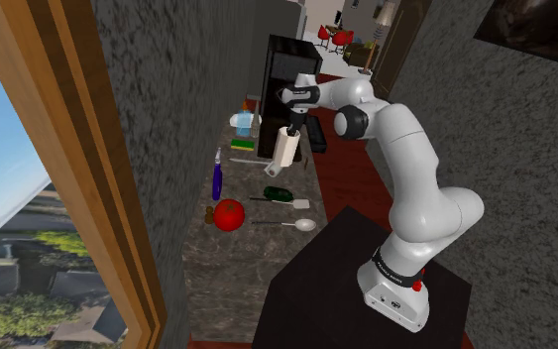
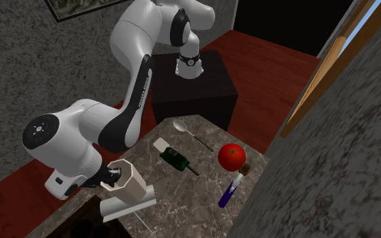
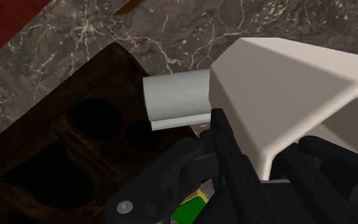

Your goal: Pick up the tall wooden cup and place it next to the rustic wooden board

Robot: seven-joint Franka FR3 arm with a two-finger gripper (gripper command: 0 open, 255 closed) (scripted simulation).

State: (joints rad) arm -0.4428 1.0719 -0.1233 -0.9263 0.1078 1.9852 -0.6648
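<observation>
End effector [image 2: 118, 177] is closed on the tall pale cup [image 2: 131, 184], fingers clasping it. Cup is tilted over the white paper towel roll on the marbled counter [image 2: 195, 203]. In the second exterior view, the tomato [image 2: 231, 155] is at the cup's 3 o'clock.

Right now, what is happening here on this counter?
The white robot arm grips a tall pale cup in its black hand. The cup is right by a pale paper towel roll on the dark counter; I cannot tell whether they touch. A tomato, a spoon and a purple bottle lie farther along.
</observation>
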